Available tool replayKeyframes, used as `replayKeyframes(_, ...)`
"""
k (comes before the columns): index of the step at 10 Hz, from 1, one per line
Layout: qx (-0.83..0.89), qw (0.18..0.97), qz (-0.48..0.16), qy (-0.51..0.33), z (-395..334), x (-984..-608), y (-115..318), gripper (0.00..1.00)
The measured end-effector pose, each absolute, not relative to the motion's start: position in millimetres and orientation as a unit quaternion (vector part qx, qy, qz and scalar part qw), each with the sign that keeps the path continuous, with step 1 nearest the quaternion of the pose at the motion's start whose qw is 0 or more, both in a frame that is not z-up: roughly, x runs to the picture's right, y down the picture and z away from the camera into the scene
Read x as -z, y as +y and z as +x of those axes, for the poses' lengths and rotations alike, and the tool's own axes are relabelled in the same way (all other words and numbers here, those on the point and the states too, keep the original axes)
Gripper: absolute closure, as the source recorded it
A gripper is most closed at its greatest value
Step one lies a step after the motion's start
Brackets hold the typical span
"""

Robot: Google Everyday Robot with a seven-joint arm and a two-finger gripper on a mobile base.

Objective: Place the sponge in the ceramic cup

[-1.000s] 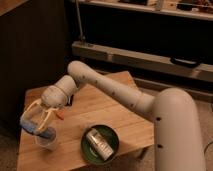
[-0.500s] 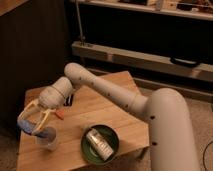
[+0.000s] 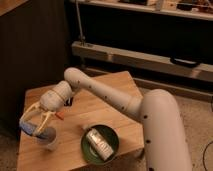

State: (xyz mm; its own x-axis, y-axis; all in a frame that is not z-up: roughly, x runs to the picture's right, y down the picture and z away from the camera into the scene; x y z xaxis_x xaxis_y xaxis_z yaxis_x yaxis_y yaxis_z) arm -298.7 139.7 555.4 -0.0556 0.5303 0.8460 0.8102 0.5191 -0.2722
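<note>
My gripper (image 3: pixel 35 125) hangs over the left part of the wooden table (image 3: pixel 95 102), fingers pointing nearly sideways. It is shut on the sponge (image 3: pixel 30 130), a small light-blue pad that shows between the cream fingers. The ceramic cup (image 3: pixel 48 140), small and white, stands on the table just below and to the right of the sponge. The sponge is at the cup's left rim, and I cannot tell whether they touch. My white arm reaches in from the right.
An orange carrot (image 3: pixel 61 116) lies on the table just right of the gripper. A green plate (image 3: pixel 89 150) holding a box (image 3: pixel 100 144) sits near the table's front edge. Dark shelving stands behind the table.
The gripper has drifted a little to the left and down with the sponge still in it. The cup, carrot and plate have not moved.
</note>
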Motion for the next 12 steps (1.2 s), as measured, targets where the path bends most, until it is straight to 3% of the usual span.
replayKeyframes(6, 0.141, 0.502, -0.476, -0.708, -308.0, -573.5, 170.2, 1.00)
replayKeyframes(11, 0.129, 0.533, -0.452, -0.704, -323.9, -609.3, 158.7, 1.00)
replayKeyframes(12, 0.148, 0.534, -0.454, -0.697, -323.2, -619.0, 160.7, 0.92)
